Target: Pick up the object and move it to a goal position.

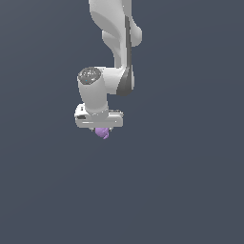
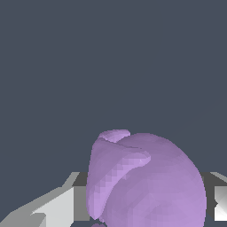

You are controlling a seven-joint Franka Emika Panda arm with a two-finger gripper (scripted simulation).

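Note:
The object (image 1: pixel 102 133) is a small light-purple lumpy blob that pokes out just below the white gripper (image 1: pixel 101 129) in the exterior view. The fingers themselves, all but their tips, are hidden behind the hand's wide body there. In the wrist view the object (image 2: pixel 146 181) looms large between the two fingers (image 2: pixel 60 206), one grey-white pad on each side of it. The pads press against its sides, so the gripper is shut on it. The arm reaches down from above the hand.
A flat dark grey-blue background (image 1: pixel 190 190) fills the surroundings in both views. No other item, container or edge shows.

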